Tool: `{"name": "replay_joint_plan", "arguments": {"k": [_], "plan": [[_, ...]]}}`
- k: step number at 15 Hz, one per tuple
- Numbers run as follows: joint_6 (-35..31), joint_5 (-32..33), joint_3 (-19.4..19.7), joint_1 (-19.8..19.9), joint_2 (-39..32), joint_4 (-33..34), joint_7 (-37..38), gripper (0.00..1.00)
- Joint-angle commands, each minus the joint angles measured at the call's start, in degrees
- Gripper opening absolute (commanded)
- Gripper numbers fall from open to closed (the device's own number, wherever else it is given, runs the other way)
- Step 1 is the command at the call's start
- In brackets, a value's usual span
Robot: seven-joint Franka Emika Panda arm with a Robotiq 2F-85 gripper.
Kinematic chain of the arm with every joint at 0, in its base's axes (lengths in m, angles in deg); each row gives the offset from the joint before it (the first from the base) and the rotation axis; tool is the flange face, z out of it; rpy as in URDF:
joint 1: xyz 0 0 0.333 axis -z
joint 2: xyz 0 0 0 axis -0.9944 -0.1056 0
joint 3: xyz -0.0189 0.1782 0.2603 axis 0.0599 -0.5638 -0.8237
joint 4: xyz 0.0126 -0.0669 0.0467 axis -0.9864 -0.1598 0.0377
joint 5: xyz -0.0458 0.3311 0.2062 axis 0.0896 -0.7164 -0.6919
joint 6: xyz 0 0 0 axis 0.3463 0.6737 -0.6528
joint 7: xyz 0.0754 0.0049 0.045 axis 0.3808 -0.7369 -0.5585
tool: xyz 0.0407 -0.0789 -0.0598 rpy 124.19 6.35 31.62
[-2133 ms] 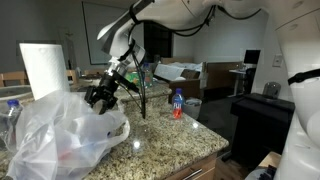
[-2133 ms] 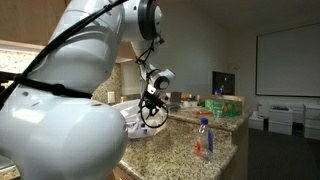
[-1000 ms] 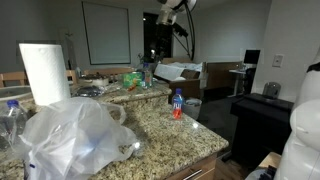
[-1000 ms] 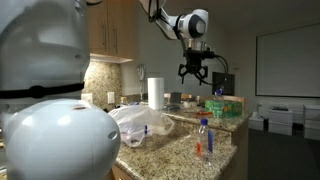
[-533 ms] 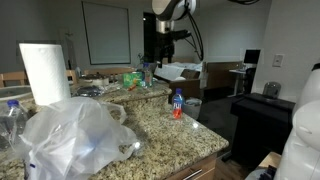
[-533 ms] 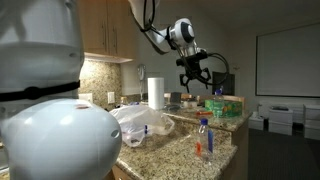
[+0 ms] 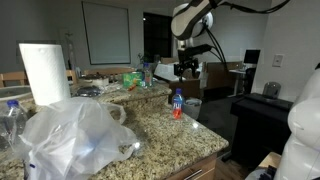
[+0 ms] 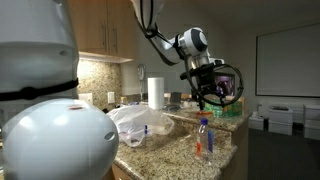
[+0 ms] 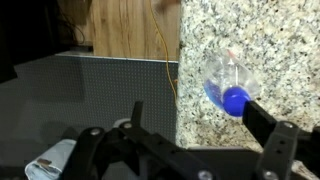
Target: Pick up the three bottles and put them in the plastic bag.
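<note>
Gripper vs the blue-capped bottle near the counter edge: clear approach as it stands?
Probably yes. The gripper hangs open above the bottle, slightly off to one side. The bottle stands alone on the counter near its edge, and nothing shows between them in both exterior views.

This looks like a kitchen corner inside an office. There is a speckled stone surface [image 7: 165, 135], wooden cupboards [image 8: 105, 30] on the wall and a paper towel roll [image 7: 42, 70]. A big white screen [image 8: 288, 62] hangs farther back.
</note>
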Motion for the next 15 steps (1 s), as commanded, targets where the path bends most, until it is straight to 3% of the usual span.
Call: {"name": "replay_joint_plan", "arguments": {"k": [1,11,15], "plan": [[-3.12,-4.66,1.35,1.64,-0.37,-3.26,6.02,1.00],[-14.75,-28.23,3.04,0.84,-3.20,-3.65,3.41,1.00],[-13.54,-32.70,2.31,0.27,-5.44,-2.96,2.81,1.00]]}}
